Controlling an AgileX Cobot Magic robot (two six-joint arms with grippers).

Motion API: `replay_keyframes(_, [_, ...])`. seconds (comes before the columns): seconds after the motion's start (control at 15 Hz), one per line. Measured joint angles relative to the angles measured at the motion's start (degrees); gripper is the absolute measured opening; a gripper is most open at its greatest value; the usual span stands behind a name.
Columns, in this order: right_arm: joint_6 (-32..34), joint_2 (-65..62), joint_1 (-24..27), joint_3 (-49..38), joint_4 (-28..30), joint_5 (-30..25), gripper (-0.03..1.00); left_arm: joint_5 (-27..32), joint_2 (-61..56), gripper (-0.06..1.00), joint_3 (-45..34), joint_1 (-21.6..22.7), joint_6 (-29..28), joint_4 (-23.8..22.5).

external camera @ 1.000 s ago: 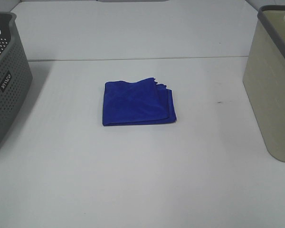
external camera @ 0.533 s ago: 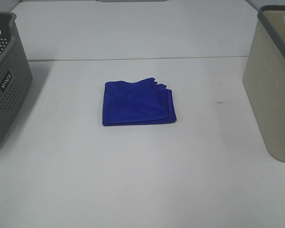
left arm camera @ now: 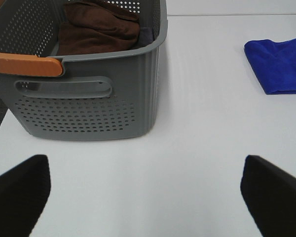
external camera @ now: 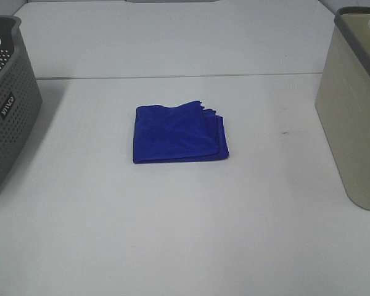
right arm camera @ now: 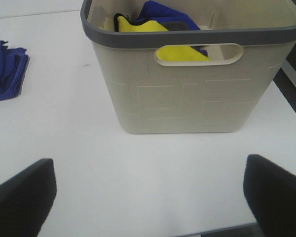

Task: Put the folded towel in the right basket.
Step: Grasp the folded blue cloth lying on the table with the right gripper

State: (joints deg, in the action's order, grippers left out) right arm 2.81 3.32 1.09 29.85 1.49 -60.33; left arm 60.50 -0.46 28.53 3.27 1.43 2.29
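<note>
A folded blue towel (external camera: 179,134) lies flat near the middle of a white table (external camera: 185,234), well apart from the two baskets flanking it. A grey perforated plastic basket (external camera: 6,105) stands at the left edge of the high view, and a beige plastic basket with a dark grey rim (external camera: 351,117) stands at the right edge. The towel rests on the bare tabletop, outside both baskets. Seen from its wrist camera, the left gripper (left arm camera: 144,160) has its two black fingers spread wide with only table between them. It faces the grey basket, which holds a brown cloth (left arm camera: 98,27) and carries an orange handle (left arm camera: 24,64) on its rim. The right gripper (right arm camera: 149,159) is likewise spread wide and grips nothing. It faces the beige basket, inside which a yellow cloth (right arm camera: 138,23) and a dark blue cloth (right arm camera: 163,11) lie.
</note>
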Motion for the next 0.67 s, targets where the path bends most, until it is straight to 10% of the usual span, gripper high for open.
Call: replay_keyframes(0.67, [-5.6,65.0,-0.1,41.8,-21.7,-5.2,0.97,0.0,0.0,0.97,0.0,0.0,0.0,0.0])
